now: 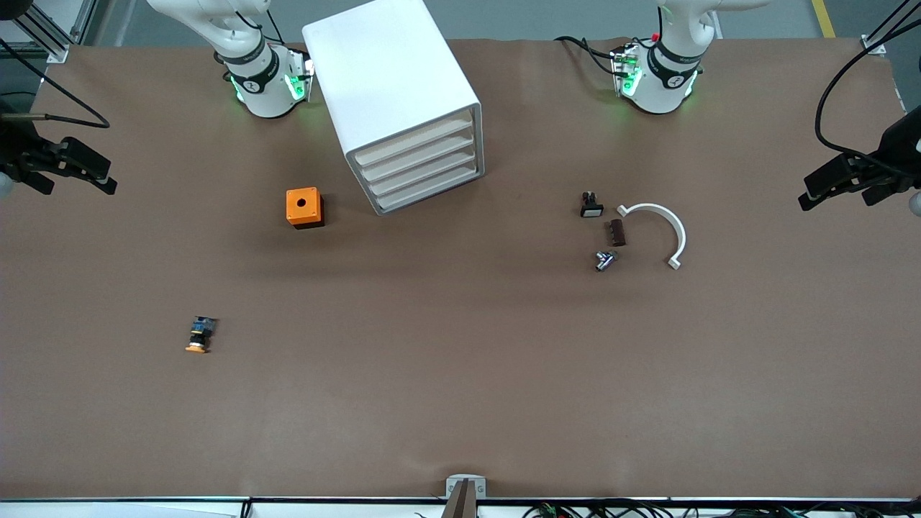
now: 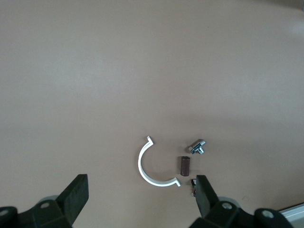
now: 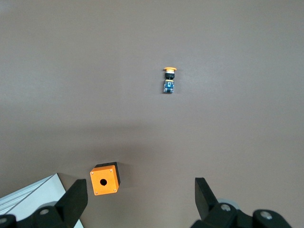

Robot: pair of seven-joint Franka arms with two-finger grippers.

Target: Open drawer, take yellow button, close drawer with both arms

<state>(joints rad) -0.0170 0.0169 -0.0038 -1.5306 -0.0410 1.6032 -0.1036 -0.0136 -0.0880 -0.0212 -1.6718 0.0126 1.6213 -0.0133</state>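
The button (image 1: 200,335) lies on its side on the bare table toward the right arm's end, nearer to the front camera than the orange cube; its orange cap and blue spot show in the right wrist view (image 3: 169,80). The white drawer cabinet (image 1: 403,108) stands between the arm bases, and all of its drawers are shut. My right gripper (image 1: 108,178) hangs open and empty high over the table's right-arm end, also seen in its wrist view (image 3: 140,194). My left gripper (image 1: 806,194) hangs open and empty high over the left-arm end, also seen in its wrist view (image 2: 140,190).
An orange cube with a round hole (image 1: 304,207) sits beside the cabinet. Toward the left arm's end lie a small black part with a white face (image 1: 591,205), a brown block (image 1: 616,232), a metal bolt (image 1: 604,260) and a white half ring (image 1: 658,230).
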